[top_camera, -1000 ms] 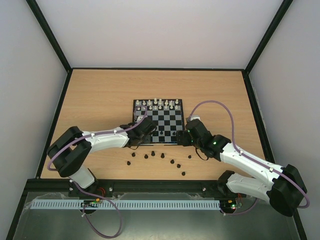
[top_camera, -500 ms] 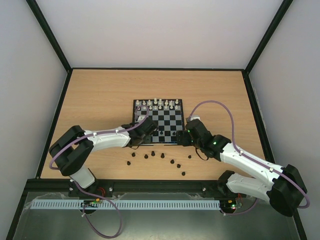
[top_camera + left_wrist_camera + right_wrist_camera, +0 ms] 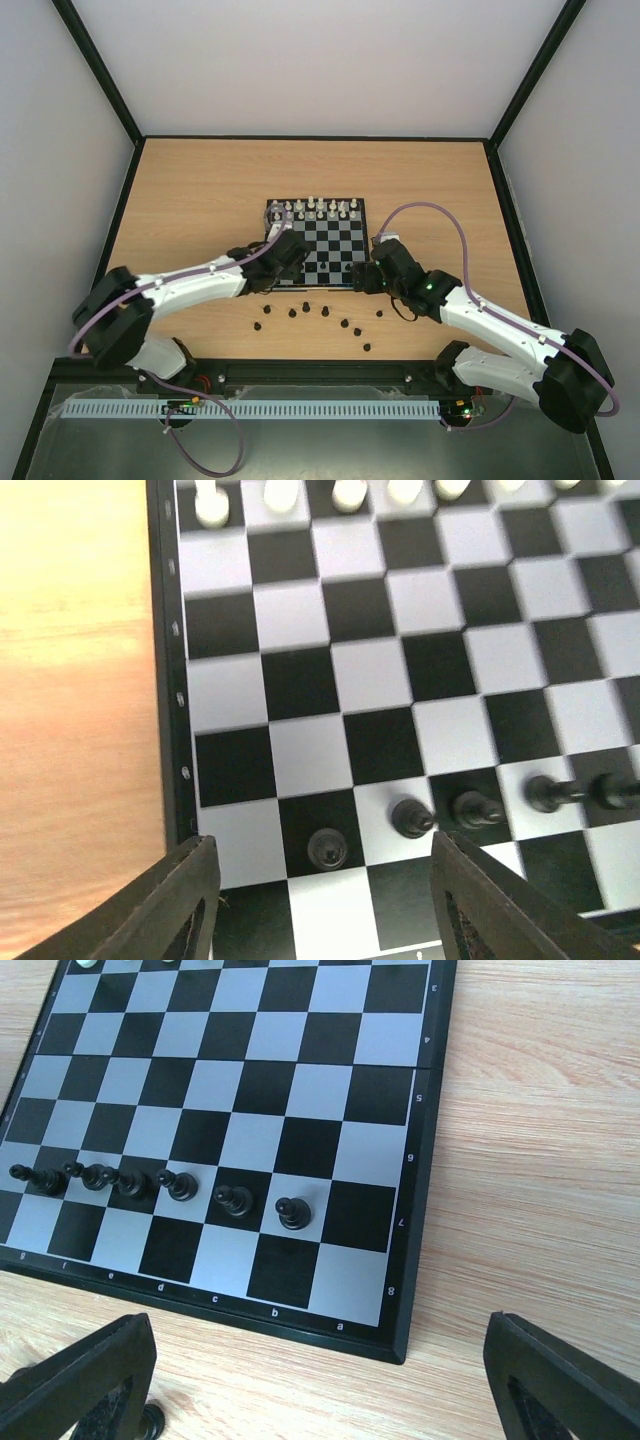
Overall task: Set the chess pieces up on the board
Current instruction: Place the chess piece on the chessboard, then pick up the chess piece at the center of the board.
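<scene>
— Chess pieces [image 3: 305, 308]: where did the black ones stand?

— In two lots. A row of pawns [image 3: 178, 1185] stood on the board [image 3: 335, 240], one rank in from its near edge, with the end square on each side bare. The rest lay loose on the table [image 3: 200, 200] in a ragged arc just in front of that edge.

— Why a row there?

— My guess was that it is the pawn rank of a starting line-up, mirroring the white pieces [image 3: 315, 208] ranked along the far edge. The bare rank behind it would take the bigger pieces. The loose ones lay near both arms, which looked handy for picking.

— And the left gripper [image 3: 322, 860]?

— It hung low over the board's near left corner with its jaws parted and nothing in them. The end pawn [image 3: 327, 847] stood upright on a dark square in the gap between the fingers [image 3: 190, 900], touching neither, so the gripper had no hold on it.

— The right gripper [image 3: 318, 1320]?

— It was spread wide and empty over the near right corner. The nearest pawn on the board stood ahead of it, apart from both fingers. One loose piece showed just beside a finger at the lower edge of its wrist view, and I would have judged that the likeliest next pick.
</scene>
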Controlling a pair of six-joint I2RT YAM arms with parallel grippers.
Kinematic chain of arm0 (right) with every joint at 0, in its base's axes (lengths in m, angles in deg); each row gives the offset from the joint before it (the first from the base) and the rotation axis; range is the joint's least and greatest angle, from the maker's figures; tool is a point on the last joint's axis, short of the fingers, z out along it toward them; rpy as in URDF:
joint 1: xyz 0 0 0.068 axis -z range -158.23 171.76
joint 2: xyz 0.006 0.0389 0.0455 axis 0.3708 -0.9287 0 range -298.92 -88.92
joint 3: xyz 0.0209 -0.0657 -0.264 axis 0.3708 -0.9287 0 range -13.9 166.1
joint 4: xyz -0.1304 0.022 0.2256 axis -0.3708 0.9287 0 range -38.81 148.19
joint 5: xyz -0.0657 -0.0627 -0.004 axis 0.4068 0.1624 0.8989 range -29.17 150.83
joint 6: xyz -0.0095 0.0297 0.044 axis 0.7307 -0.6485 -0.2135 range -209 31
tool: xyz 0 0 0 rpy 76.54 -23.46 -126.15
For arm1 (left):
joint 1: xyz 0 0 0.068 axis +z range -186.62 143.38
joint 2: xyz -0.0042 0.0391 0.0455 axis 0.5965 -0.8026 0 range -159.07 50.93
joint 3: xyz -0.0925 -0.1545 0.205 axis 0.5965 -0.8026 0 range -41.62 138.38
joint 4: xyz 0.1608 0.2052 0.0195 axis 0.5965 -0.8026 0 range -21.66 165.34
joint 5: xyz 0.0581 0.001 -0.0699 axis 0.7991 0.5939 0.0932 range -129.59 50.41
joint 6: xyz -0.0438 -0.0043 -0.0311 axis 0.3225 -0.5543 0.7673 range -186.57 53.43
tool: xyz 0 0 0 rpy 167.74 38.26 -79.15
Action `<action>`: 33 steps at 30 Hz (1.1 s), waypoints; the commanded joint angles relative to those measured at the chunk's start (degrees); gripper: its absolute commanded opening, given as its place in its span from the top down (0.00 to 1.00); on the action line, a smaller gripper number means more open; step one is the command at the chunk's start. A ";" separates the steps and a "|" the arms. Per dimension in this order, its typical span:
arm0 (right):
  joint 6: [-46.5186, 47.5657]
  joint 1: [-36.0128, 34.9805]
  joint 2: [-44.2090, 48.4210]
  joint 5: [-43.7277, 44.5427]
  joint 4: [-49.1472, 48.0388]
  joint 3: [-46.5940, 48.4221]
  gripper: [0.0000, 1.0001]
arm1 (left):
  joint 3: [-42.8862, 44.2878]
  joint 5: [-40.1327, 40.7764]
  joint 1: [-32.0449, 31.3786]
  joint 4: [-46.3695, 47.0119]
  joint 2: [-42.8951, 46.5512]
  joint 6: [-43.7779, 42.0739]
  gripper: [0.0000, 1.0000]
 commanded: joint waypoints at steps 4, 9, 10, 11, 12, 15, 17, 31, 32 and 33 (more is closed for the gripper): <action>0.11 -0.18 -1.07 -0.79 0.56 -0.38 0.05 | -0.14 5.78 -0.26 -0.34 12.74 -5.17 0.28; 0.03 -0.13 -1.94 0.51 0.56 -0.05 0.01 | -2.64 7.53 -0.22 4.90 16.12 -7.49 0.20; -0.04 -0.14 -2.05 0.73 0.46 -0.04 0.01 | -3.27 7.31 -0.25 6.22 16.12 -7.97 0.19; -0.05 -0.09 -1.97 1.07 0.35 -0.10 0.01 | -3.80 7.22 -0.23 7.26 15.97 -8.26 0.19; -0.14 -0.14 -1.80 1.33 0.23 -0.18 0.01 | -4.55 7.19 -0.23 8.44 15.65 -8.55 0.19; -0.28 -0.08 -0.44 2.68 -0.35 -0.62 0.01 | -6.67 7.38 -0.21 11.60 15.08 -9.22 0.14; -0.48 -0.13 -0.16 4.06 -0.29 -0.58 0.01 | -7.74 7.21 -0.11 12.96 14.92 -9.21 0.07; 0.16 -0.07 -5.85 6.83 -2.78 0.24 0.01 | -10.45 2.80 0.58 16.09 14.85 -9.28 0.01; 0.29 -0.13 -5.94 6.43 -2.86 0.24 0.01 | -10.77 2.24 0.60 16.10 15.53 -9.11 0.01; 0.31 -0.16 -5.92 5.98 -2.79 0.28 0.01 | -11.11 1.46 0.59 16.24 16.31 -8.97 0.01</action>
